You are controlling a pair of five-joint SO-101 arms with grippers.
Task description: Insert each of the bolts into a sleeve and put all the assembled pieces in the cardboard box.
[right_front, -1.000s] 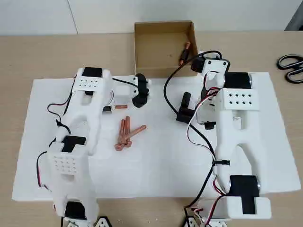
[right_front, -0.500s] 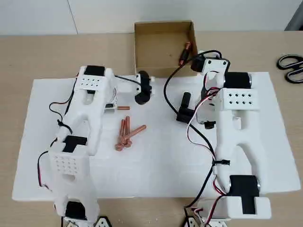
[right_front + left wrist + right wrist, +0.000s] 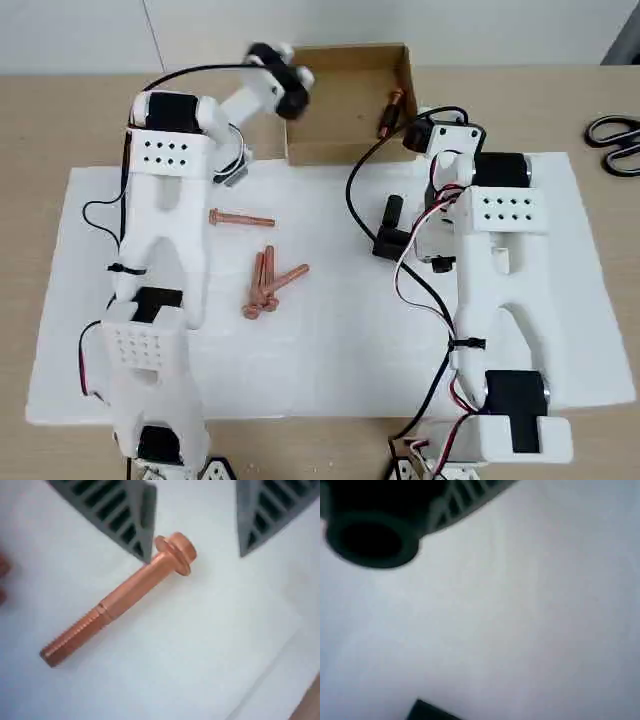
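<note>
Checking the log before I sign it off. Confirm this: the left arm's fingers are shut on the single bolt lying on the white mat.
Not quite. The left arm's fingers are open, not shut. The left wrist view shows them spread apart, with the single bolt lying loose on the white mat.

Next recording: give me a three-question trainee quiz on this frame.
1. True or false: the cardboard box is empty.
2. The left hand is: A) open over a bolt, B) shut on a bolt, C) shut on nothing.
3. Fill in: that bolt lies flat on the white ____.
Key: 1 false, a copper piece lies inside; 2 A; 3 sheet.
</note>
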